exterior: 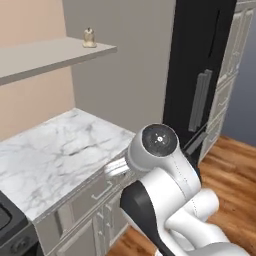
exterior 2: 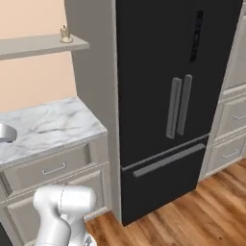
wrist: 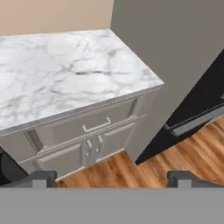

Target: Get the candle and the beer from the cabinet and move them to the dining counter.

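Observation:
The candle (exterior: 89,37), tiny and cream-beige, stands near the right end of the cabinet (exterior: 45,56), a plain grey wall shelf. From the right base view the candle (exterior 2: 65,34) sits on that same shelf board (exterior 2: 33,46). My gripper (wrist: 111,179) is open, its two dark fingertips (wrist: 40,178) far apart with nothing between them. It looks down from well in front of and below the shelf, over a marble worktop (wrist: 65,70). The beer and the dining counter are out of view.
Under the shelf lies a marble worktop (exterior: 60,150) on light grey drawers (exterior 2: 53,168), with a black stove corner (exterior: 7,220) at its left. A tall black fridge (exterior 2: 173,96) stands to the right behind a grey side panel. The wooden floor (exterior 2: 192,211) lies open in front.

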Robot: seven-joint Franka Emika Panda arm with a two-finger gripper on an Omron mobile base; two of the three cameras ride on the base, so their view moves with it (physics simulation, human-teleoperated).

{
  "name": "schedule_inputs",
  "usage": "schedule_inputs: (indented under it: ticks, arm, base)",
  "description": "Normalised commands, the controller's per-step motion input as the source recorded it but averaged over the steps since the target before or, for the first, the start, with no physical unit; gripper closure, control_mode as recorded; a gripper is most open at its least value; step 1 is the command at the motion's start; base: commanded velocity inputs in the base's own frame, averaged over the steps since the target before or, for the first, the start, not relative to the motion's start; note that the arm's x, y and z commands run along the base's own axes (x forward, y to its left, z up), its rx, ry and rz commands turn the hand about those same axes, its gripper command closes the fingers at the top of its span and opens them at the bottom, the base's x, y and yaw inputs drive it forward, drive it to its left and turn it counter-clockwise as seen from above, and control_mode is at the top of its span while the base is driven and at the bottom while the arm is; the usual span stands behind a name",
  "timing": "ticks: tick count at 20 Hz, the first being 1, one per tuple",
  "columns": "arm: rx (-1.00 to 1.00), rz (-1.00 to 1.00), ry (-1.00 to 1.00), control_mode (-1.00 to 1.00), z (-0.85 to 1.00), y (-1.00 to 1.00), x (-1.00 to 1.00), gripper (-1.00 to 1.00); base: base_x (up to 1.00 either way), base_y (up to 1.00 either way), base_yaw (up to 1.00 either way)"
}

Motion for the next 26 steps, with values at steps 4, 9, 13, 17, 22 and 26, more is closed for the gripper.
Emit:
schedule_inputs:
  ticks: [4, 9, 13, 17, 22, 26]
  arm:
    - [0.0, 0.0, 0.0, 1.0, 0.0, 0.0, 0.0, -1.0]
    - [0.0, 0.0, 0.0, 1.0, 0.0, 0.0, 0.0, -1.0]
    - [0.0, 0.0, 0.0, 1.0, 0.0, 0.0, 0.0, -1.0]
    - [0.0, 0.0, 0.0, 1.0, 0.0, 0.0, 0.0, -1.0]
    - [0.0, 0.0, 0.0, 1.0, 0.0, 0.0, 0.0, -1.0]
    - [0.0, 0.0, 0.0, 1.0, 0.0, 0.0, 0.0, -1.0]
  base:
    - [1.0, 0.0, 0.35]
    - [0.55, 0.07, 0.39]
    - [0.3, 0.19, 0.54]
    - [0.31, 0.09, 0.55]
    - [0.37, -0.09, 0.5]
    - [0.48, -0.1, 0.45]
